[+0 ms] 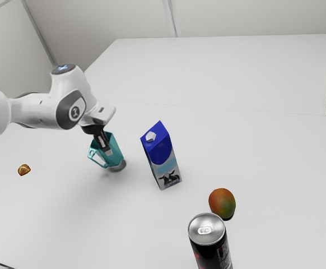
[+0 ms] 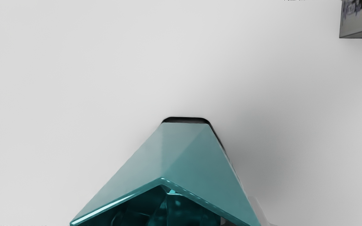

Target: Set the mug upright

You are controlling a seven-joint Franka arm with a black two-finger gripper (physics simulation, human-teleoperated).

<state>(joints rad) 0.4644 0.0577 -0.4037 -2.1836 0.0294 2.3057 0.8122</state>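
Hanging in the left of the exterior view, the black two-finger end effector (image 1: 105, 147) overlaps the glossy, faceted teal mug (image 1: 117, 152), mouth up and base toward the white table (image 1: 68, 218); cannot tell whether it grips, nor how wide it stands. Blue-and-white milk carton (image 1: 163, 159) upright near frame centre, orange-green oval fruit (image 1: 222, 203) and black can with silver lid (image 1: 206, 230) lower right, small brown lump (image 1: 24, 170) far left.

Teal faceted mug (image 1: 116, 156), mouth up, seemingly near upright, over white table (image 1: 252, 151)
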